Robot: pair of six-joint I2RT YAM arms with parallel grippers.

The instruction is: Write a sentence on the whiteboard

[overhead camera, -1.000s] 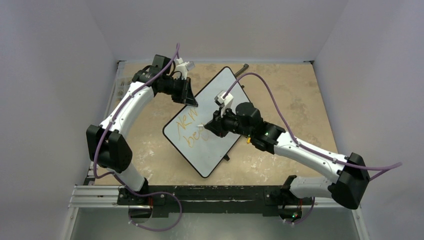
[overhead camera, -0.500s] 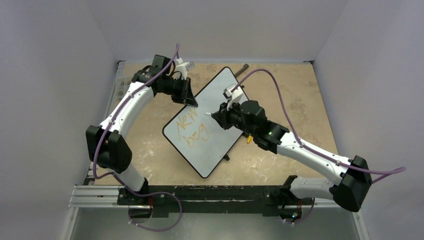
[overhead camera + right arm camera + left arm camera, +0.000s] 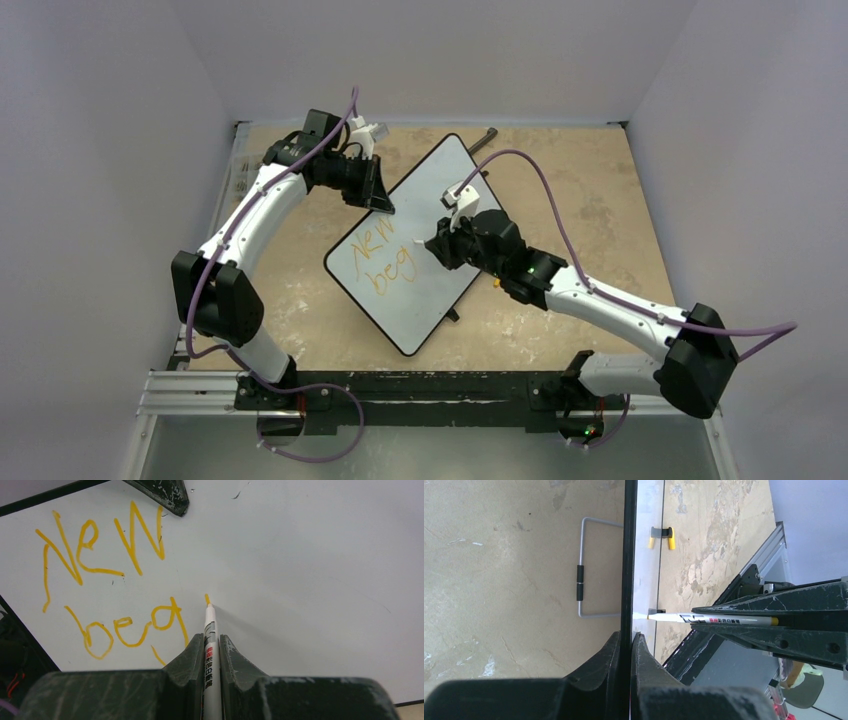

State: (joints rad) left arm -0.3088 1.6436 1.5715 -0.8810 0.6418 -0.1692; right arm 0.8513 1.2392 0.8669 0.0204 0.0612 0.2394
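The whiteboard lies slanted on the table. The sentence reads "New" and "beg" in orange, in two lines; it also shows in the right wrist view. My left gripper is shut on the whiteboard's black rim, its jaws closed on it. My right gripper is shut on a white pen, also seen in the left wrist view. The pen's orange tip meets the board just right of the "g".
A grey wire stand and a black clip with yellow tips lie on the tan table beside the board. A dark bar sits at the board's far corner. A small yellow piece lies under my right arm.
My right gripper finished the "g", moved right, away from the lettering, and now has the pen tip down just right of the "g". The left arm has not moved.
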